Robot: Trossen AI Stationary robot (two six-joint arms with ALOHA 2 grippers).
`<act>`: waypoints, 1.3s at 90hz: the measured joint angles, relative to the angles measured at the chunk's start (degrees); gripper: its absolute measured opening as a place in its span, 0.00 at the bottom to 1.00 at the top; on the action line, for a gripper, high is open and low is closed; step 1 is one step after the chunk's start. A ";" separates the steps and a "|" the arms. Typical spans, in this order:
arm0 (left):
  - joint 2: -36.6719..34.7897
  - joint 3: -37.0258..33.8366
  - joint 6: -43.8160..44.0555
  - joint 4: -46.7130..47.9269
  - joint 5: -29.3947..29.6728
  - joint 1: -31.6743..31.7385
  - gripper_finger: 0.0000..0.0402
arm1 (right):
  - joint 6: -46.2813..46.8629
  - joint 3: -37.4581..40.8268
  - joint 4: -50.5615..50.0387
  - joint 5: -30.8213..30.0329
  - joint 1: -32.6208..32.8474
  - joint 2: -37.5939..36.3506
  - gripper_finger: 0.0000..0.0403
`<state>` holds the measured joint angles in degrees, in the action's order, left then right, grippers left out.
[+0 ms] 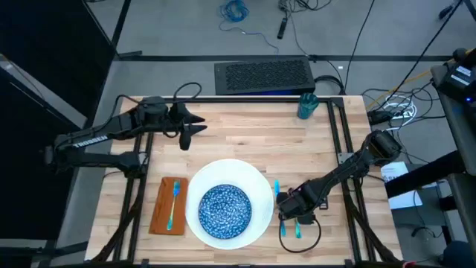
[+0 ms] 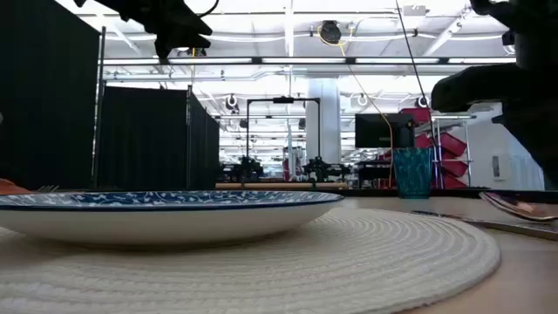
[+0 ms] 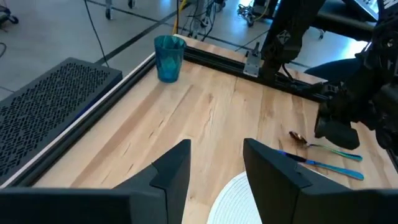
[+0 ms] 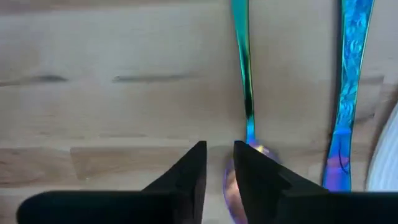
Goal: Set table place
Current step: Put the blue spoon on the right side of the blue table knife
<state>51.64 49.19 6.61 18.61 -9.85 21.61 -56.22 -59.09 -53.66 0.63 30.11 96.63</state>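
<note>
From above, the table (image 1: 245,130) carries a white placemat (image 1: 256,179) with a blue speckled plate (image 1: 224,211) on it, an orange napkin (image 1: 165,216) to its left bearing a light-blue fork (image 1: 174,202), and a teal cup (image 1: 307,105) at the far edge. The low view shows the placemat's surface to be a woven, ribbed texture.

The right gripper (image 1: 287,214) sits low just right of the placemat. Its wrist view shows two iridescent blue pieces of cutlery: a spoon (image 4: 245,81) whose bowl lies at the fingertips, and a knife (image 4: 348,93) beside it. The fingers are nearly pressed together, probably holding nothing, though the spoon bowl is partly hidden.

The left gripper (image 1: 195,126) hovers over the far-left table, fingers spread. White lettering on that arm reads "TROSSEN".
</note>
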 joint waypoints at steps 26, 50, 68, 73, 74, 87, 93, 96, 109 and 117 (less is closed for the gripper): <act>0.00 0.00 0.46 -0.13 -1.69 0.00 0.33 | 25.30 -5.06 0.49 -4.37 -1.23 -1.78 0.18; 0.00 0.00 1.45 -0.13 -2.73 0.00 0.33 | 54.73 -6.27 2.39 4.11 -5.85 -5.67 0.18; 0.00 0.00 1.94 -0.12 -5.03 0.00 0.33 | 80.22 0.83 14.31 9.58 -2.55 -5.56 0.09; 0.00 0.00 1.66 -0.10 -5.03 0.00 0.33 | 84.92 1.56 14.37 8.24 -1.15 -5.56 0.05; 0.00 0.00 1.62 -0.11 -5.03 0.00 0.33 | 85.82 1.64 14.37 7.70 -0.89 -5.56 0.04; 0.00 0.00 1.68 -0.09 -5.51 0.00 0.33 | 99.14 1.97 13.77 0.78 1.60 -5.56 0.00; 0.00 0.00 1.70 -0.09 -6.51 0.00 0.33 | 105.56 1.97 13.80 -0.74 1.97 -5.56 0.00; 0.00 0.00 1.77 -0.09 -7.01 0.00 0.33 | 107.71 1.97 13.81 -0.66 1.99 -5.54 0.01; 0.00 0.00 2.01 -0.09 -7.89 -0.16 0.33 | 113.22 1.97 13.87 -0.78 2.28 -5.23 0.04; 0.00 0.00 2.00 -0.09 -7.94 -0.87 0.33 | 117.69 1.97 13.06 -0.86 2.25 -4.49 0.07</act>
<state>51.64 49.19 8.61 18.52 -17.79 20.73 61.47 -57.12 -40.60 -0.24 32.36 92.14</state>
